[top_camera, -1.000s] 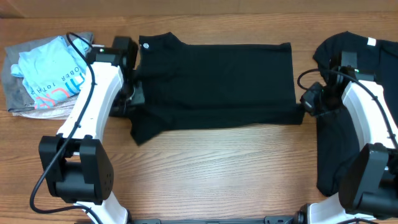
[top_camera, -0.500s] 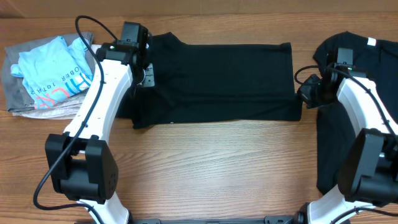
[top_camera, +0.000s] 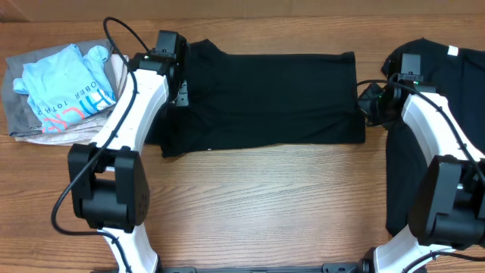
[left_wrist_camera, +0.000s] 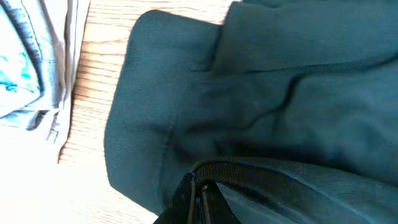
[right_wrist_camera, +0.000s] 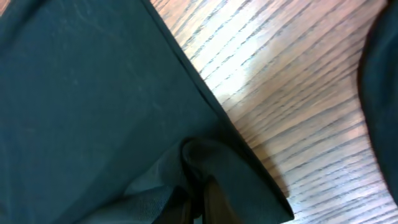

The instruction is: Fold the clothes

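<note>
On the table (top_camera: pixel 265 205), left pincer (left_wrist_camera: pixel 198 186) and right pincer (right_wrist_camera: pixel 198 193) each clamp the middle T-shirt (top_camera: pixel 265 98); a second T-shirt (top_camera: pixel 464 68) lies right.

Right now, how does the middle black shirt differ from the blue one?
The middle shirt is black and being folded; the blue shirt is crumpled in a pile. Fingers pinch the middle shirt's ends; none hold the blue shirt. Both lie on the table.

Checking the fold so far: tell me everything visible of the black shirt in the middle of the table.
The black T-shirt is plain, soft fabric, partly folded, with its held edge lifted off the table. The left gripper pinches its left end near a sleeve; the right gripper pinches a bunched right corner.
</note>
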